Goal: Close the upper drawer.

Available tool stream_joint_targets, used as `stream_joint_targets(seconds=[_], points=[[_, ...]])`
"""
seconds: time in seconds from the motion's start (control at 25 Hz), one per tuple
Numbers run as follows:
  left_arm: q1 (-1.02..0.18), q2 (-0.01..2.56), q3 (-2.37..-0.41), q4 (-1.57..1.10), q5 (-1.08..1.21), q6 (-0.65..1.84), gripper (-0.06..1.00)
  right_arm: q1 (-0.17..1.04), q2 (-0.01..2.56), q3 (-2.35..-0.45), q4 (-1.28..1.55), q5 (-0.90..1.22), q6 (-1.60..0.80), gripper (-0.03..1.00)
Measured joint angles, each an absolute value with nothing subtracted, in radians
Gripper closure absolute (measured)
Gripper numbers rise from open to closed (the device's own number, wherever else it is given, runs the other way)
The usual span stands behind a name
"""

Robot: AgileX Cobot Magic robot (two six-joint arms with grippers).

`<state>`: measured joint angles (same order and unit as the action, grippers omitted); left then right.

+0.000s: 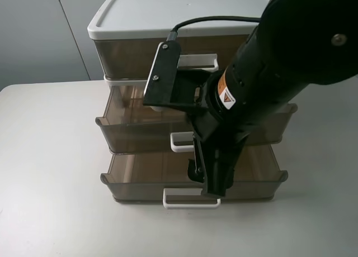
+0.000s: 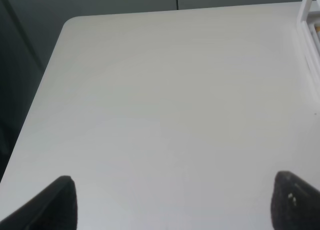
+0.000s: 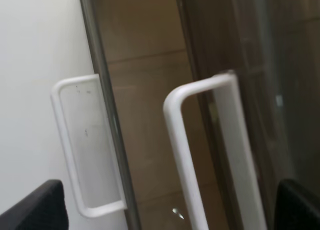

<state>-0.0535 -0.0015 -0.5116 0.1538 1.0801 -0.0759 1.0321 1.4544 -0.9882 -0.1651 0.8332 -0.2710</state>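
The upper drawer, the middle smoky-brown one, stands pulled partly out of the white-topped unit. Its white loop handle also shows in the right wrist view. My right gripper reaches across the front of the unit. It hangs just in front of that handle and above the lowest drawer, touching nothing. In its wrist view the right gripper is open and empty. My left gripper is open over bare table and is out of the high view.
The lowest drawer is pulled out further, with its white handle at the front, also seen in the right wrist view. The tall top drawer is shut. White table lies all around the unit.
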Motion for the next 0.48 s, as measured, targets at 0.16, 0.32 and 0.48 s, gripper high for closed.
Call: stream_joint_targets(seconds=[0.16, 0.32, 0.48], points=[[-0.053, -0.001, -0.512, 0.154, 1.08, -0.076, 0.2, 1.067, 1.391, -0.996, -0.032, 0.87, -0.317, 0.34], [-0.053, -0.001, -0.512, 0.154, 1.08, -0.076, 0.2, 1.075, 1.373, -0.993, 0.195, 0.92, -0.451, 0.34], [-0.053, -0.001, -0.512, 0.154, 1.08, -0.076, 0.2, 1.075, 1.38, -0.929, 0.236, 0.907, -0.533, 0.34]])
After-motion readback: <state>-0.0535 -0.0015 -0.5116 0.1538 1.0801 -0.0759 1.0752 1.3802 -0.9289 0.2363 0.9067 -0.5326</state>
